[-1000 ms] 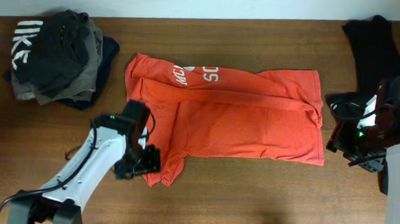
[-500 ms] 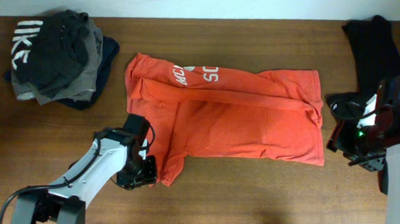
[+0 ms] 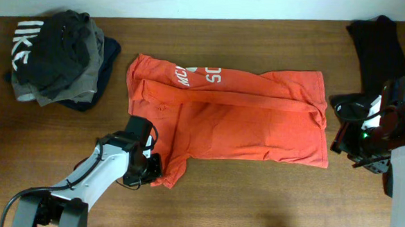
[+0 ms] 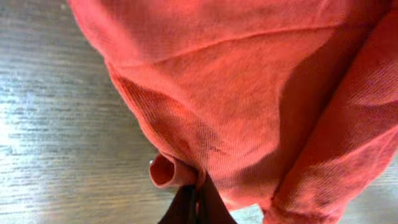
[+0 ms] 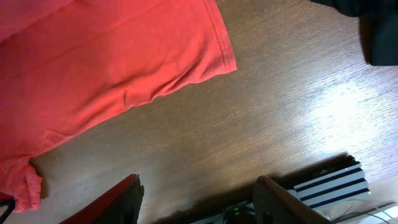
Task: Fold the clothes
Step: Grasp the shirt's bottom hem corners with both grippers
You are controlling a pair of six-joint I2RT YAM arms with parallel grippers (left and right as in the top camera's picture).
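Note:
The red-orange T-shirt [image 3: 244, 122] lies flat across the middle of the table, partly folded lengthwise, with white lettering near its top left. My left gripper [image 3: 147, 167] sits at the shirt's lower left flap. In the left wrist view the T-shirt [image 4: 249, 74] fills much of the frame, and the left gripper [image 4: 198, 194] is shut, pinching a small rolled fold of its edge. My right gripper [image 3: 341, 143] hovers just off the shirt's right edge. In the right wrist view the right gripper [image 5: 196, 190] stands open over bare wood, apart from the T-shirt's corner [image 5: 93, 62].
A dark pile of black, grey and navy clothes [image 3: 56, 57] lies at the back left. A long black garment [image 3: 379, 53] lies at the back right, close behind my right arm. The right wrist view shows the table's front edge, with a striped object [image 5: 329, 180] beyond it.
My left gripper lowered to the shirt's lower left flap and closed on a fold of its edge. The right arm has not moved.

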